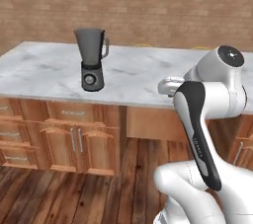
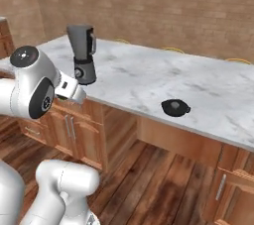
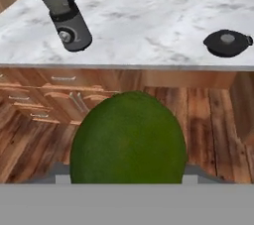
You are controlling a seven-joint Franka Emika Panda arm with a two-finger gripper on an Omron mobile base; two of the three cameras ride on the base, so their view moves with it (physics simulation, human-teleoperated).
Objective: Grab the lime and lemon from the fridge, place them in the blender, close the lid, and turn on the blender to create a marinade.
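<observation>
Marble tabletop [image 2: 149, 78] carries blender [image 1: 92, 59], open-mouthed; lid [image 2: 175, 107] lies well right of it. Claw [image 3: 127, 182] grips lime [image 3: 128, 140], short of the tabletop edge over the floor. Risk: lime slips or clips the jug rim, tipping blender.

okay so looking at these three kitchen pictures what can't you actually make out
- Gripper fingertips: hand view, covered by the lime that sits close to the camera.
- Lid: left base view, the arm stands in front of that stretch of counter.
- Inside of the blender: all views, the smoky jug is too dark to see through.
- Blender's top: hand view, cut off by the upper edge.
</observation>
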